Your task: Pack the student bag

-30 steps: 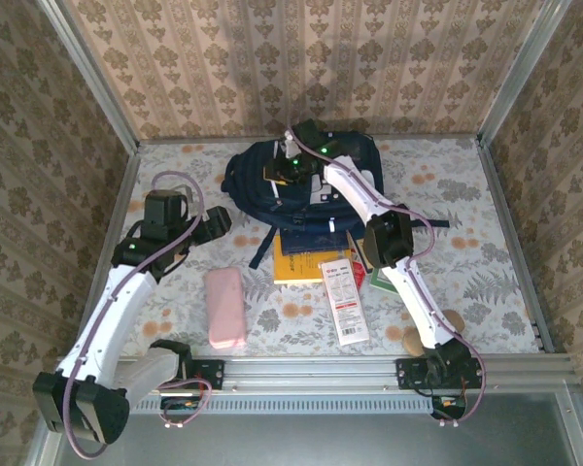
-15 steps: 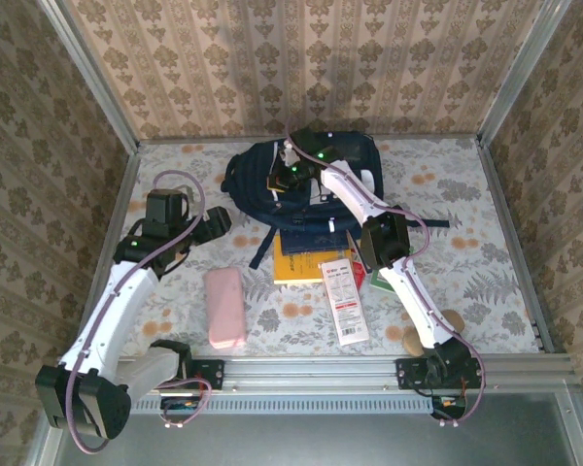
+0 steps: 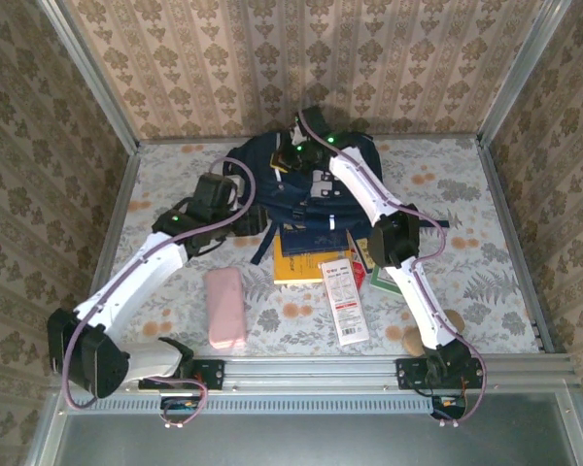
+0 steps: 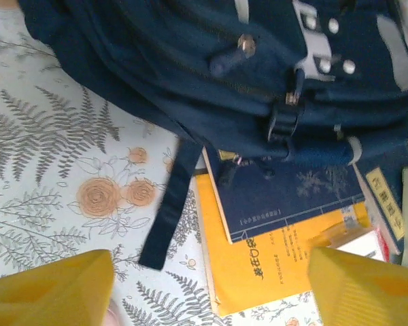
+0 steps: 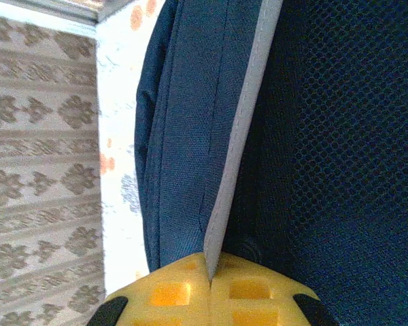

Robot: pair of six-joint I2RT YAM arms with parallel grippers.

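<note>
At 12 o'clock on the table the student bag (image 3: pixel 262 167) lies flat. A navy book (image 4: pixel 292 197) and a yellow book (image 4: pixel 258 272) are partly tucked under its 6 o'clock edge.

Right gripper (image 5: pixel 209 261): fingers pressed together, pinching the bag's grey-white trim strip. This grip was only just taken. Judgement: the rim is now secured, so the opening can be held up for loading.

Left gripper (image 4: pixel 211 278): jaws spread with nothing between them, hovering over the books.

Versus earlier frame: the left arm has swung from the 9 o'clock side in to the bag's 7 o'clock corner. The pink case (image 3: pixel 225 308) is unmoved.
</note>
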